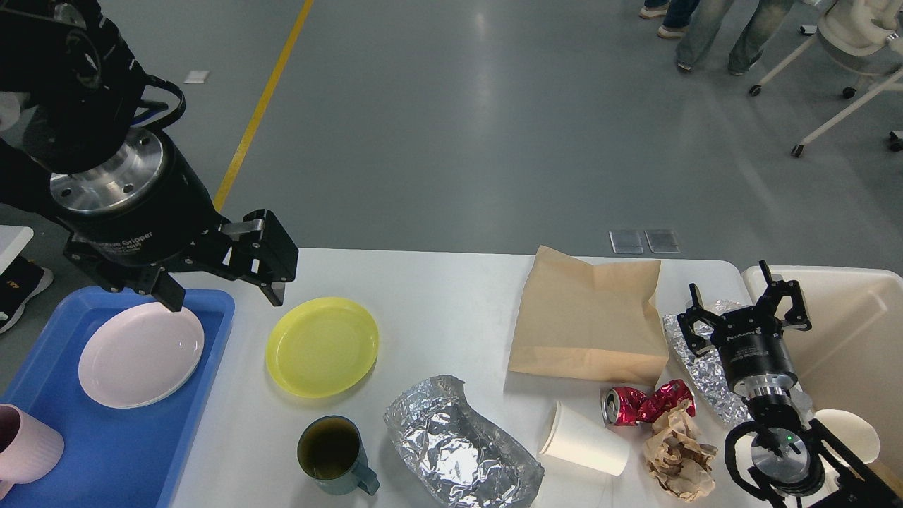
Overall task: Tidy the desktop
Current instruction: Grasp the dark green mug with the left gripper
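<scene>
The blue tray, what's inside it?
The blue tray holds a pink plate and a pink cup at its near left corner. The left gripper hangs over the tray's far edge, hiding a bit there.
</scene>
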